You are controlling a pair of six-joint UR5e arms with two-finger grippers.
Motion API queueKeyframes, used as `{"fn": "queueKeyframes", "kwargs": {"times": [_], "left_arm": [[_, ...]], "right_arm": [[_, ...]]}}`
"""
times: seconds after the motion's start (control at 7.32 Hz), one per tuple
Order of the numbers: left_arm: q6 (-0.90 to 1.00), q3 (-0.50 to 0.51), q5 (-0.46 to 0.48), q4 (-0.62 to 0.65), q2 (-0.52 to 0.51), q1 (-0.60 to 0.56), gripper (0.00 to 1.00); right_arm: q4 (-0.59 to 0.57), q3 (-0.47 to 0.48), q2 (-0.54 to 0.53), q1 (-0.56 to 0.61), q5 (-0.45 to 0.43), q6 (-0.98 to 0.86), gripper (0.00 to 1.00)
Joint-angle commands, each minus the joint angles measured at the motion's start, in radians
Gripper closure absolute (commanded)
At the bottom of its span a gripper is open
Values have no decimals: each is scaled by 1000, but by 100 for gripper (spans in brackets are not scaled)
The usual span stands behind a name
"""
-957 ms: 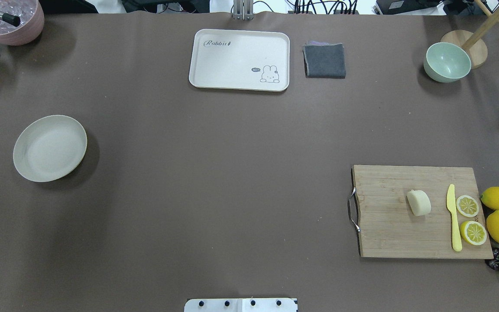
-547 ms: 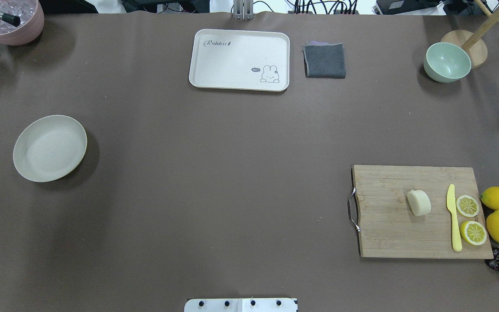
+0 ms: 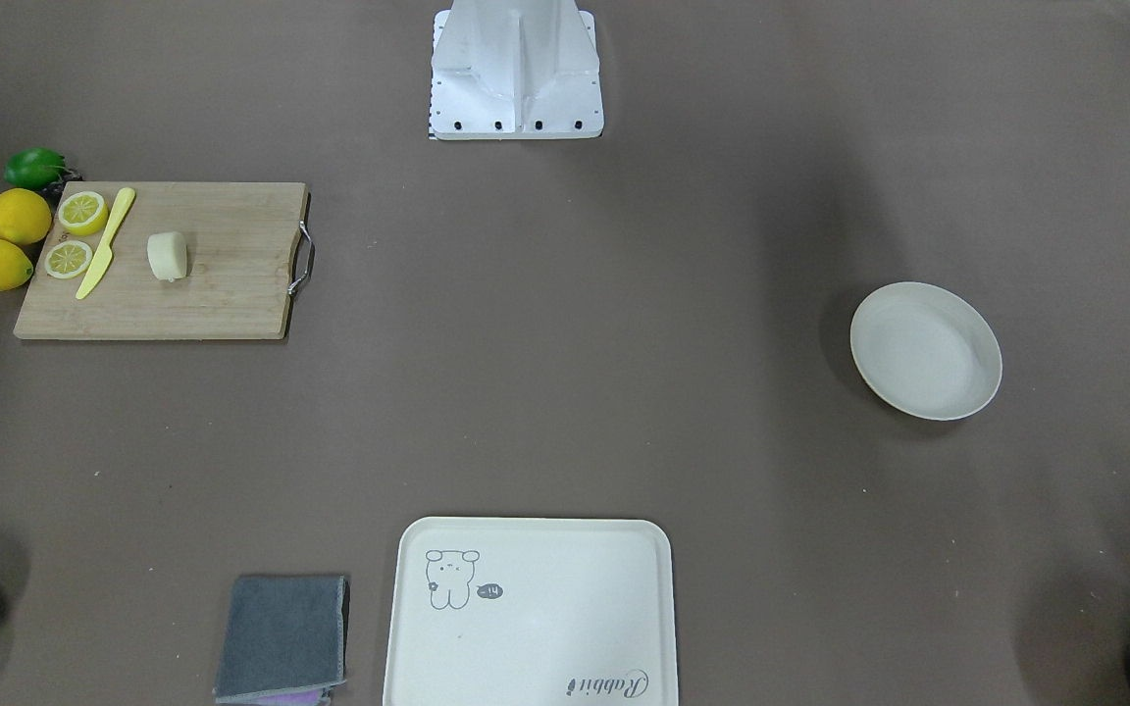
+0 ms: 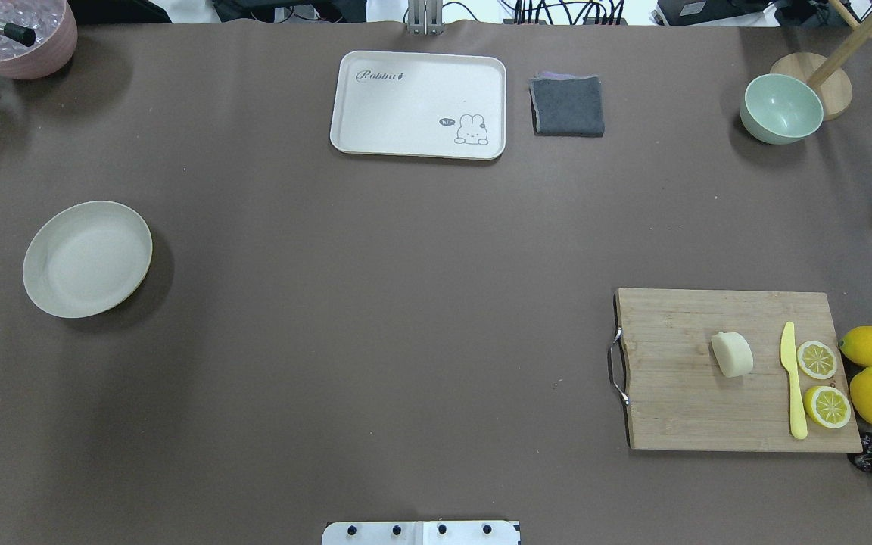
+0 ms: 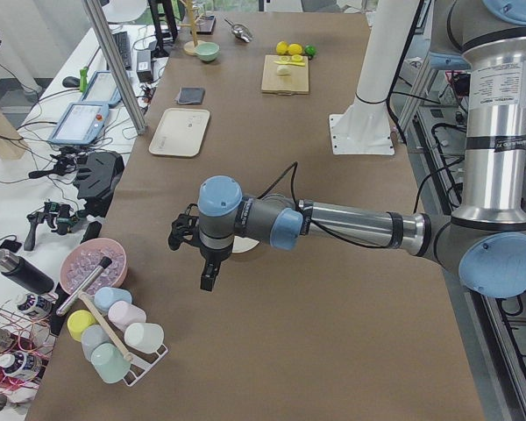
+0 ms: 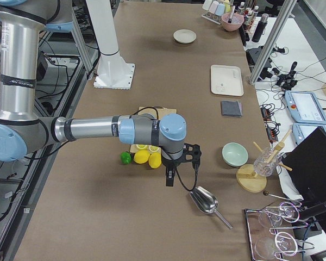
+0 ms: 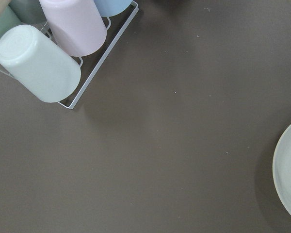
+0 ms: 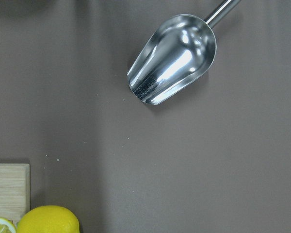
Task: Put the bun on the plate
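Bun (image 4: 732, 354) on board (image 4: 671, 409), desk's (image 4: 406, 303) right; plate (image 4: 88, 261) bare, far left. Right pincer (image 6: 169, 179) hangs near board, so suited to pick; left pincer (image 5: 207, 281) near plate. Apart or together: both apart.

The overhead view looks forward and down on the bench (image 4: 406, 303); the front view faces back, steeply down. Both share the plate (image 4: 88, 259) and board (image 4: 671, 378). Side views look along the bench from each end. Wrist views look down from close: left over the plate's rim, right over a scoop (image 8: 174, 58).
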Motion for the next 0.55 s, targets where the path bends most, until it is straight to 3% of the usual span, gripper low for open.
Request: {"fn": "queueKeyframes", "kwargs": {"times": [0.0,0.27,0.41], "left_arm": [[-4,2,3,-80,-5,50,2],[-121,36,6,-97,-50,110,2],[-228,26,11,-188,-42,177,2]], "right_arm": [[0,2,0,0,-1,0,0],[2,3,0,0,0,2,0],[2,6,3,0,0,2,0]]}}
